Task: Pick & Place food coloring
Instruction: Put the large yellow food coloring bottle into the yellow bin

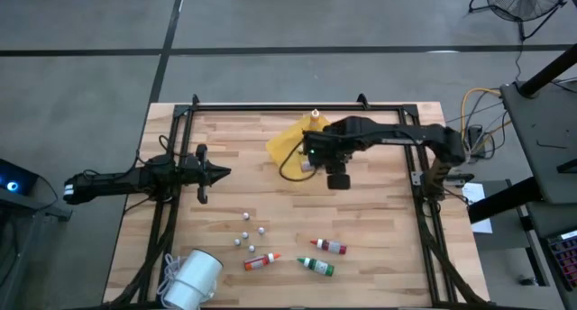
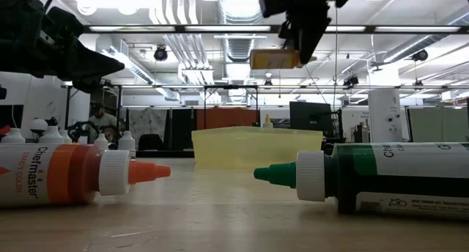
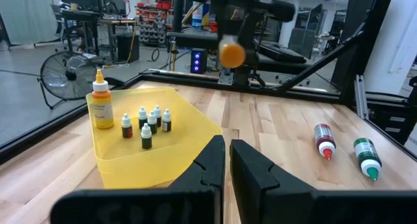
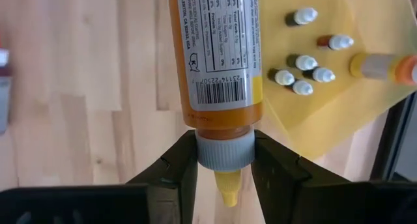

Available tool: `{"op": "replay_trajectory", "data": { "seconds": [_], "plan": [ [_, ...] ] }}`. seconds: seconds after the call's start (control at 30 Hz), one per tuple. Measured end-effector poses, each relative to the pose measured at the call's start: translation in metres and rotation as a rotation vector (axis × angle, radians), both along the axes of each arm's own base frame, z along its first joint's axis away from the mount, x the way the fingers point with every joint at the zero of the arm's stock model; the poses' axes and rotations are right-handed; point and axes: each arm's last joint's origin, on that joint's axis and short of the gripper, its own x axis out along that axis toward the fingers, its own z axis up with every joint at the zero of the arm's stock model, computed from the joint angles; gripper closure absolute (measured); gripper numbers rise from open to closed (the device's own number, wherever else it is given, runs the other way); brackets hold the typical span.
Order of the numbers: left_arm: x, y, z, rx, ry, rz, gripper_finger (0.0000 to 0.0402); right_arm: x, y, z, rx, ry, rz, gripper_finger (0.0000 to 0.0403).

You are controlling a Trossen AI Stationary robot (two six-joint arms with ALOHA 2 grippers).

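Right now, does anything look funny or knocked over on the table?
Yes. Three food coloring bottles lie on their sides on the wood: orange, red and green. In the yellow tray the bottles stand upright. The right gripper holds another orange bottle by its cap. Nothing looks spilled.

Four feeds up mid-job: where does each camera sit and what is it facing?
High: overhead, straight down; both arms, yellow tray.
Low: tabletop level, facing the room; green-capped bottle, right claw above.
Left wrist: behind the shut left claw, facing the tray.
Right wrist: looks down on the right claw's yellow bottle.
Shared: the tray appears in all four.
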Motion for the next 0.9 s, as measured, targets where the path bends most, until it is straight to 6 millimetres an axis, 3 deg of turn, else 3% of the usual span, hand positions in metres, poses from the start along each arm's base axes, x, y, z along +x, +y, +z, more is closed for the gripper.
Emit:
{"op": "replay_trajectory", "data": {
  "seconds": [0.23, 0.67, 0.9],
  "plan": [
    [0.0, 0.0, 0.0, 0.0, 0.001, 0.0, 0.0402, 0.012, -0.017, 0.002, -0.001, -0.016, -0.039, 0.0296],
    [0.0, 0.0, 0.0, 0.017, 0.003, -0.002, 0.0402, 0.013, -0.022, 0.045, -0.026, -0.162, 0.032, 0.0295],
    [0.0, 0.001, 0.0, 0.29, 0.04, -0.006, 0.0402, 0.013, -0.021, 0.051, -0.002, -0.189, 0.029, 0.0295]
  ]
}}
